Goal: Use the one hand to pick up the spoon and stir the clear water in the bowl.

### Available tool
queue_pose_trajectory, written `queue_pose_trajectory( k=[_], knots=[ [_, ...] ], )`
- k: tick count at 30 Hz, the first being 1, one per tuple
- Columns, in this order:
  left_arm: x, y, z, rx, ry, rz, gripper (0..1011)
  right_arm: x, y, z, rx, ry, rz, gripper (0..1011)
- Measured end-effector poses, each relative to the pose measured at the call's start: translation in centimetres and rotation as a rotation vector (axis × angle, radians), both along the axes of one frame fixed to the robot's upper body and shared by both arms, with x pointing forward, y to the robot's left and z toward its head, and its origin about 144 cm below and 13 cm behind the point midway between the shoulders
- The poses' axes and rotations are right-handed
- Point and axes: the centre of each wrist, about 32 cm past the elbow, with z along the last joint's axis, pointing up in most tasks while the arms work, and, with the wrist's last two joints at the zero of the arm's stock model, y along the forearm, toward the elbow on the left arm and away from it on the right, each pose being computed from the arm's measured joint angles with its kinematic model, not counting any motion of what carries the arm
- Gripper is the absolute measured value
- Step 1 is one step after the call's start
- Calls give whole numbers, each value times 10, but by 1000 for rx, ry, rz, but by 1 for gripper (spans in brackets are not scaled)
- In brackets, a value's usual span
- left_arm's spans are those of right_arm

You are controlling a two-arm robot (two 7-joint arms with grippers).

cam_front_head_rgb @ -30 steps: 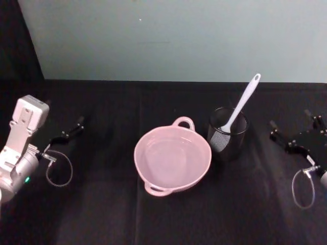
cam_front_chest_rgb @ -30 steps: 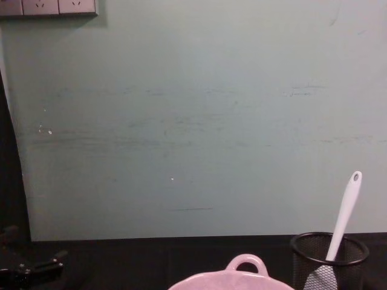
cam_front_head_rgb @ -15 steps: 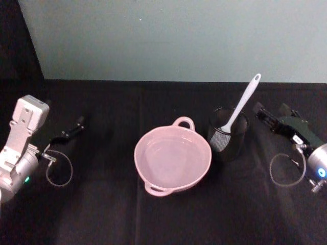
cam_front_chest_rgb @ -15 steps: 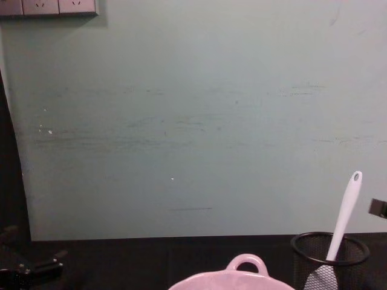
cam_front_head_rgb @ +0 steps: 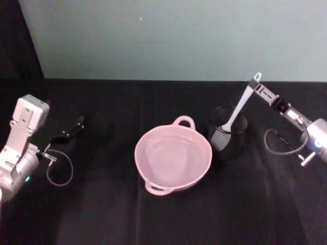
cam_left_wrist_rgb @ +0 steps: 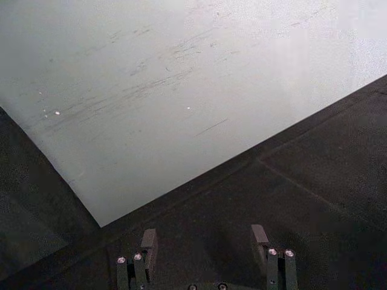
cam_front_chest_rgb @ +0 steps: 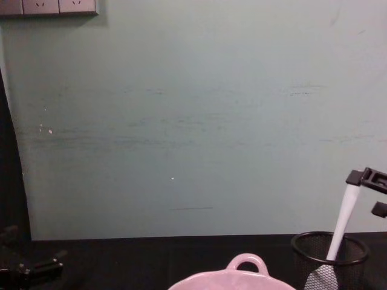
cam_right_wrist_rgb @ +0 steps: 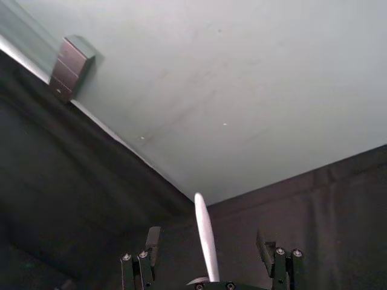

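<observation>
Right gripper (cam_right_wrist_rgb: 207, 234) is up in the air at the top end of the spoon (cam_front_head_rgb: 239, 108), reaching in from the robot's right side. Its jaws are spread, one finger on each side of the white handle. The right wrist view shows a gap on both sides of the handle, so it is not clamped. In the chest view one finger sits right at the handle's tip, and I can't tell if it touches. The spoon stands tilted in a black mesh cup (cam_front_head_rgb: 235, 145), head down inside and handle leaning up toward the robot's right. The cup stands on the black tablecloth (cam_front_head_rgb: 168, 219), just beside the pink bowl (cam_front_head_rgb: 137, 155) on its right, and I can't tell if the two touch. The bowl sits upright near the middle of the table, one loop handle on the far rim and another on the near rim. The clear water inside is barely visible. Left gripper (cam_left_wrist_rgb: 204, 238) is parked low over the cloth at the far left, well apart from the bowl, with its jaws spread and nothing between them. A thin cable loop hangs by each wrist. A pale green wall (cam_front_head_rgb: 153, 41) stands behind the table, with wall sockets (cam_front_chest_rgb: 48, 6) high on the left in the chest view.
</observation>
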Motion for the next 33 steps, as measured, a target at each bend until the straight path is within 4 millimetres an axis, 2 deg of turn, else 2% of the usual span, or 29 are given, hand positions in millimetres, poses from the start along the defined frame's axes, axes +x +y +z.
queue_pose_trajectory(
  k=[5, 9, 10, 11, 13, 16, 18, 28, 33],
  knots=[
    [0, 0, 0, 0, 0, 0, 1011, 6, -1, -2, 42, -8, 13, 980],
    [0, 0, 0, 0, 0, 0, 1011, 9, -1, -8, 64, -9, 32, 868],
    [0, 0, 0, 0, 0, 0, 1011, 10, -1, -10, 66, -8, 36, 868],
    [0, 0, 0, 0, 0, 0, 1011, 11, -1, -12, 69, -7, 44, 816],
    [0, 0, 0, 0, 0, 0, 1011, 12, -1, -13, 71, -9, 51, 786],
    [0, 0, 0, 0, 0, 0, 1011, 15, -1, -15, 70, -19, 60, 650],
    [0, 0, 0, 0, 0, 0, 1011, 16, -1, -16, 68, -27, 60, 628],
    [0, 0, 0, 0, 0, 0, 1011, 18, -2, -16, 51, -46, 56, 279],
    [0, 0, 0, 0, 0, 0, 1011, 19, -2, -14, 47, -53, 60, 148]
  ],
)
